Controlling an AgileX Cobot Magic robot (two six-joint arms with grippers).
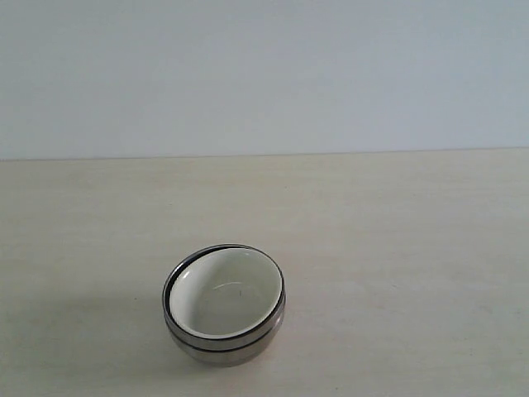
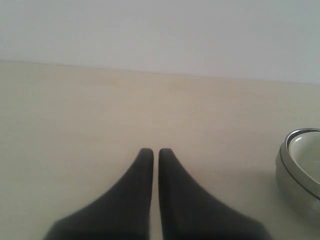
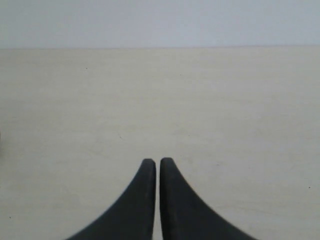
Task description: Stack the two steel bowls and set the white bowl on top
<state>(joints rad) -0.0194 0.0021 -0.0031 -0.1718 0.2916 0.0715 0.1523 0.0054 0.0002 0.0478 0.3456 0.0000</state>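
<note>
Three bowls nested in one stack on the tabletop [image 1: 397,215]. Lower steel bowl [image 1: 221,358] sits on the tabletop, upright. Upper steel bowl [image 1: 216,340] sits inside it, with a thin dark seam between the two walls. White bowl [image 1: 225,294] is seated inside the upper steel bowl, upright, with nothing inside it and a glossy cream interior. Its rim is about level with the steel rim, and a dark gap rings it, widest on one side. Neither claw shows in the exterior view. Left claw [image 2: 156,150] is clenched, fingers nearly touching with only a thin slit between them and nothing gripped. It is well above bare tabletop. In the left wrist view the stack is off to the side of this claw, about level with the fingertips, near but clearly apart with no contact. Only part of the stack is in frame there: a slice of steel wall [image 2: 292,175] and a bit of white interior [image 2: 307,150]. Right claw [image 3: 157,160] is also clenched, fully shut, grasping nothing, with only bare tabletop ahead of it. No bowl can be made out in the right wrist view, so I cannot tell where the stack lies relative to the right claw. Plain pale wall [image 1: 264,74] runs behind the tabletop.
</note>
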